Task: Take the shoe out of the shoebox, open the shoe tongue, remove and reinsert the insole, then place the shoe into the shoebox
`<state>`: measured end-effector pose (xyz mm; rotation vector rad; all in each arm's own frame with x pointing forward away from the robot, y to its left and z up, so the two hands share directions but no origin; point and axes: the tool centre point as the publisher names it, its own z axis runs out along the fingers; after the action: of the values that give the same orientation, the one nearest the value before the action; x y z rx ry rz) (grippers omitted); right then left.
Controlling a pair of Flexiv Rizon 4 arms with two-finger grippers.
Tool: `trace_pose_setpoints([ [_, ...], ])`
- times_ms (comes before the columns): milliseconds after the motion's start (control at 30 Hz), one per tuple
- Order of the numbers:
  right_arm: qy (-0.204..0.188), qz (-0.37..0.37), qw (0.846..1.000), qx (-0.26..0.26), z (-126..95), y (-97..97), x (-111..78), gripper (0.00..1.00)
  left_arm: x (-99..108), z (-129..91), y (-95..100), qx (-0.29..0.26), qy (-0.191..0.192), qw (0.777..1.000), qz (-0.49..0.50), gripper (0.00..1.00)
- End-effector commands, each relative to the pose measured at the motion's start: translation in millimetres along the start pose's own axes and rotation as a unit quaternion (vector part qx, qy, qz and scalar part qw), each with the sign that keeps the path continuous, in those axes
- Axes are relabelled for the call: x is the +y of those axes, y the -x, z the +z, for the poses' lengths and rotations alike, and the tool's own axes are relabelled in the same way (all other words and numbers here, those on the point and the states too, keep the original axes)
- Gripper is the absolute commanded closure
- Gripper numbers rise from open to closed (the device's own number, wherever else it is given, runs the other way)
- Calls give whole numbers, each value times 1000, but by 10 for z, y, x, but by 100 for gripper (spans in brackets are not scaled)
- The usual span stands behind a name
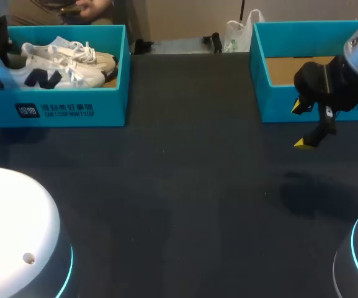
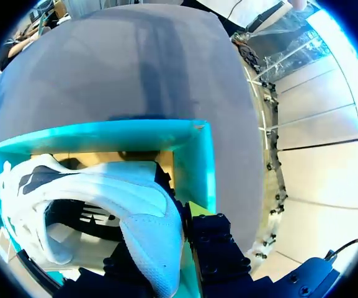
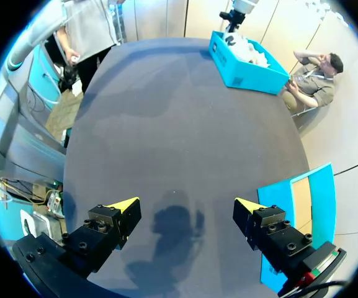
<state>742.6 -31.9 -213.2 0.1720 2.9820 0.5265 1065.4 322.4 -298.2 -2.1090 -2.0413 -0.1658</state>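
White shoe [image 2: 141, 198], dark accents, inside teal shoebox [image 2: 197, 161].

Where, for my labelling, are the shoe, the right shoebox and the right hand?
shoe [image 2: 129, 186]: left wrist view, on its white side.
right shoebox [image 1: 278, 99]: head view, on its front wall.
right hand [image 3: 186, 203]: right wrist view, midway between its yellow tips.

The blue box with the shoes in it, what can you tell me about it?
The shoebox is turquoise cardboard, brown inside, open with no lid on it, with black print on its front wall. It stands upright at the table's far left corner. White sneakers with dark marks lie inside, and the left gripper is inside at one of them.
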Motion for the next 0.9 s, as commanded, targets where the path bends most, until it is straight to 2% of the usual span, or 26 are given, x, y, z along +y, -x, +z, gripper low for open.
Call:
trace_pose_setpoints([
  [33, 0, 0, 1000, -1, 10, -5, -5, 0, -42, -341, -55, -3, -3, 1000, -8, 100],
  [400, 0, 0, 1000, -1, 10, -5, -5, 0, -110, -836, -190, 1, -8, 1000, -13, 100],
  [500, 0, 0, 1000, -1, 10, -5, -5, 0, -132, -990, -241, -6, -20, 1000, -14, 100],
  [567, 0, 0, 1000, -1, 10, -5, -5, 0, -146, -1056, -266, -8, -18, 1000, -12, 100],
  [600, 0, 0, 1000, -1, 10, -5, -5, 0, -157, -1115, -286, -21, -2, 1000, -4, 100],
  [900, 0, 0, 1000, -1, 10, -5, -5, 0, -157, -1115, -286, -21, -2, 1000, -4, 100],
])
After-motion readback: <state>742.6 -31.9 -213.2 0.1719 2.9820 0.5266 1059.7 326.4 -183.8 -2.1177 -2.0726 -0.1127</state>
